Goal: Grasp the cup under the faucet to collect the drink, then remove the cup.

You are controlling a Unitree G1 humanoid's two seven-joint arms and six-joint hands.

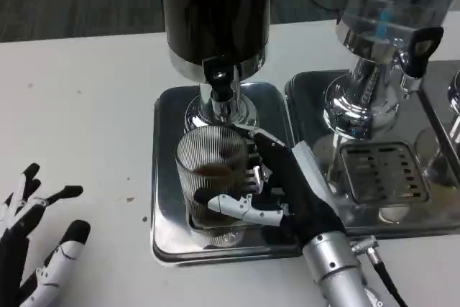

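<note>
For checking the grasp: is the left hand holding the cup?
No, the left hand hovers open above the table; the right hand grips the cup.

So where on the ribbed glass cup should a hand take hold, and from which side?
Around the lower wall of the ribbed glass cup, from its right, as the right hand does. The cup stands upright with dark drink inside, the faucet blocks the top, and the ribbed wall gives the fingers purchase.

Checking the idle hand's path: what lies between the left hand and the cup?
In the head view, bare white table lies between the left hand and the cup, then the steel drip tray's rim. A few small specks dot the table.
</note>
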